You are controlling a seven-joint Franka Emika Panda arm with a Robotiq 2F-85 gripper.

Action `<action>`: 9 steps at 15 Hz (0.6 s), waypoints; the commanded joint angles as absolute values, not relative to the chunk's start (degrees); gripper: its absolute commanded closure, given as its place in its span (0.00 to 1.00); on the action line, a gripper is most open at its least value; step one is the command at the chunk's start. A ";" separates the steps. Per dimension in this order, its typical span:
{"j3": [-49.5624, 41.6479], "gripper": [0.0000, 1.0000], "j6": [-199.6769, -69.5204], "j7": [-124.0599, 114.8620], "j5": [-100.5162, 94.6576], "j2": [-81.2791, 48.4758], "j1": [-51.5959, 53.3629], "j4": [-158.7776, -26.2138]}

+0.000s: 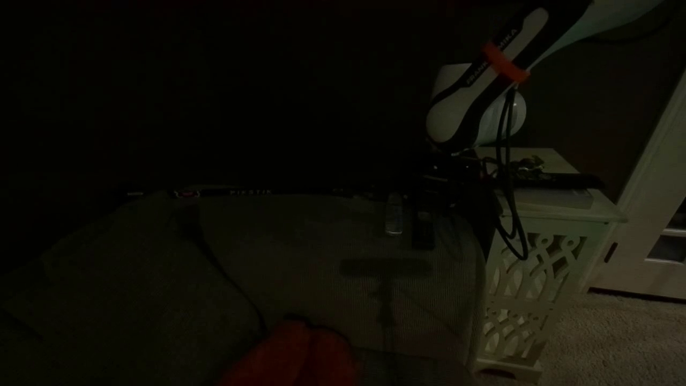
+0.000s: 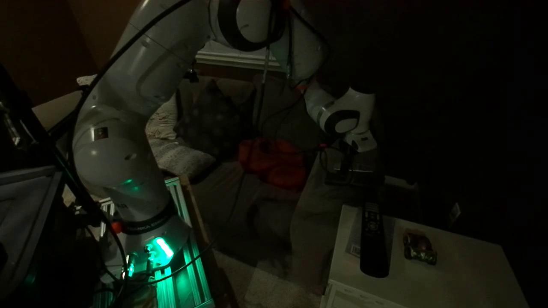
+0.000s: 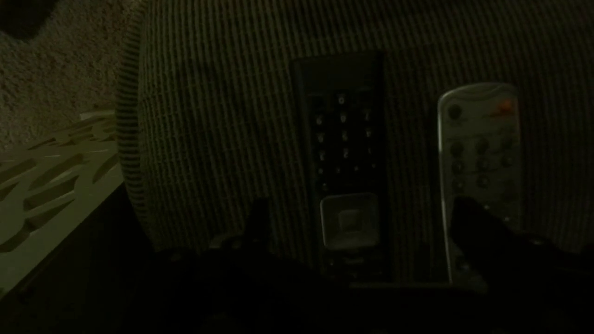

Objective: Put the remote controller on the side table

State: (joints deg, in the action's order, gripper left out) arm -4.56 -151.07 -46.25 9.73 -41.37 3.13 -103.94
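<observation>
The remote controller [image 3: 343, 148], slim and black with number keys and a silvery square pad, lies on the ribbed sofa arm in the wrist view. It also shows dimly in an exterior view [image 1: 423, 236]. My gripper [image 3: 362, 204] is open above it, with one dark finger on each side of its lower part in the picture. The right finger overlaps the grey remote [image 3: 480, 134]. Nothing is seen held. The white side table [image 1: 546, 295] with lattice panels stands beside the sofa arm; its flat top shows in an exterior view [image 2: 462, 278].
A longer black remote [image 2: 374, 244] lies on a thin box [image 2: 354, 239] on the side table, near a small toy car [image 2: 419, 247]. A black stick tool [image 1: 252, 192] lies along the sofa arm's back. An orange cloth [image 2: 274, 164] is on the sofa. The room is very dark.
</observation>
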 commanded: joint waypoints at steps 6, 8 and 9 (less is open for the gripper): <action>-7.51 0.00 -151.19 -46.28 9.10 -46.46 5.35 -99.29; -7.95 0.00 -150.91 -46.34 9.25 -47.63 5.35 -98.25; -8.19 0.00 -150.96 -46.39 9.15 -48.18 5.47 -97.88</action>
